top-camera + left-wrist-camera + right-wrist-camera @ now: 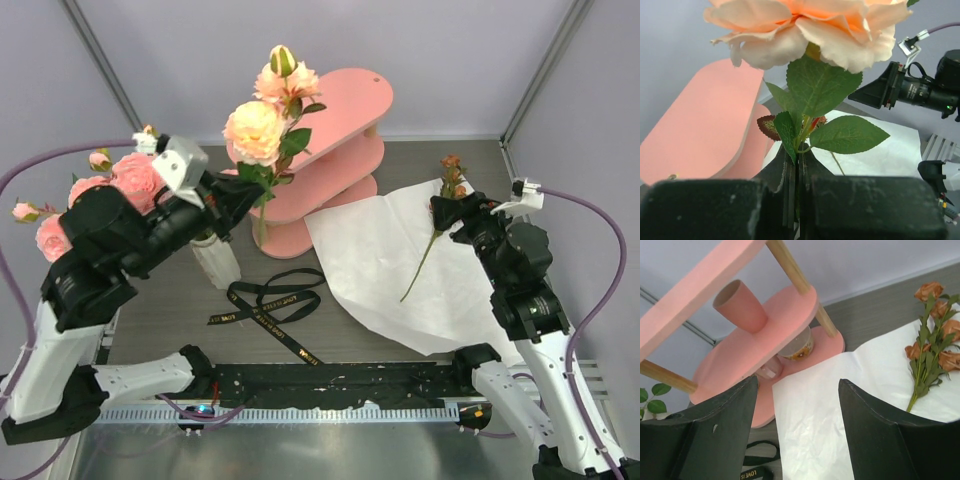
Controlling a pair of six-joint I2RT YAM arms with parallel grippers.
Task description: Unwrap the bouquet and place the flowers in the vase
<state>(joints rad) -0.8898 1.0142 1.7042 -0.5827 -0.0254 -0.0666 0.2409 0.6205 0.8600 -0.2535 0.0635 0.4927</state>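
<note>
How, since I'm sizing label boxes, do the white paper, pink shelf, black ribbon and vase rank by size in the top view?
1. white paper
2. pink shelf, close behind; its top tier sits nearer the camera, so unsure
3. black ribbon, by spread
4. vase, partly hidden

One vase (216, 266), one shelf (345, 105) (pink), one ribbon (268, 302)

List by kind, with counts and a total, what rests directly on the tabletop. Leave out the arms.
Pink shelf: 1
White vase: 1
White paper sheet: 1
Black ribbon: 1
Total: 4
</note>
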